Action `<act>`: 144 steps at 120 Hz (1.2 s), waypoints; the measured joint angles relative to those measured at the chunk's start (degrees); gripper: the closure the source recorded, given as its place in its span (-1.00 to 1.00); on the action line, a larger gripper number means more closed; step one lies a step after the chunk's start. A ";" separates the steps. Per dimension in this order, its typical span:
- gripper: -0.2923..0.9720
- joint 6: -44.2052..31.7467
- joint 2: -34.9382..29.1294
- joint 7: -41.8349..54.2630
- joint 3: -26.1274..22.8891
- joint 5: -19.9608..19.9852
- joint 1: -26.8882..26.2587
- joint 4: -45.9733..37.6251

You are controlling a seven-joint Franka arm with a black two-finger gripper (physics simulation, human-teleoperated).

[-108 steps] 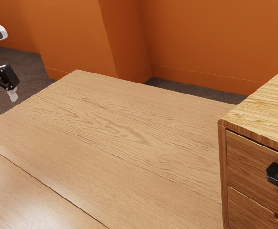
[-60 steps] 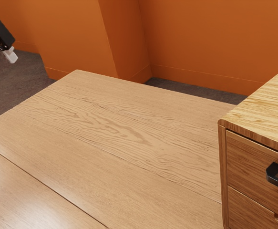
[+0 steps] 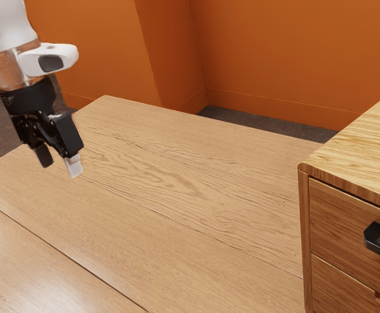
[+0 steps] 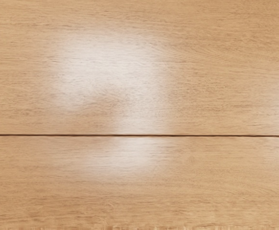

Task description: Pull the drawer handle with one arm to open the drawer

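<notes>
claw (image 3: 58, 162): released, fingers spread with nothing between, hanging above the worktop (image 3: 176, 189) | seam (image 4: 139, 135): a dark line between worktop boards, under the claw | cabinet (image 3: 365, 150): far from the claw, toward the exterior view's right | drawer (image 3: 341, 225): front flush with the cabinet | handle (image 3: 379, 240): black, untouched, well apart from the claw

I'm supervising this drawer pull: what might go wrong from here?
The gripper hangs open, far across the table from the drawer handle, with its fingers pointing down. It must turn to meet the handle, and on the way it may clip the cabinet at its corner or scrape the table.
</notes>
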State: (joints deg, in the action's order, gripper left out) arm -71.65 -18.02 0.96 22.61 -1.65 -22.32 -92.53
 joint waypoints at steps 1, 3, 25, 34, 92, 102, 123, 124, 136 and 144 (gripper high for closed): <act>-0.50 0.07 -0.12 0.11 -0.23 -0.05 -0.04 -0.18; -0.50 0.20 -0.36 0.38 -0.75 -0.15 -0.09 -0.56; -0.50 0.94 -10.13 3.61 -18.54 -0.40 -8.16 -8.30; -0.50 0.96 -11.80 4.62 -27.47 -0.24 -12.57 -8.74; -0.50 -19.52 -1.48 11.28 -43.75 1.01 -8.63 -4.17; -0.50 -21.80 -0.14 12.45 -43.63 0.80 -8.36 -2.84; -0.50 -25.89 0.90 16.00 -45.31 0.36 -7.79 -3.99; -0.50 -25.82 0.97 16.09 -45.41 0.38 -7.74 -4.08; -0.50 -24.04 1.67 17.39 -45.95 0.54 -6.52 -4.28; -0.50 -23.52 3.32 20.19 -46.31 0.52 -5.64 -2.15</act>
State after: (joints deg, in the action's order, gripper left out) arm -95.17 -14.70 21.16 -23.70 -1.13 -27.96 -94.68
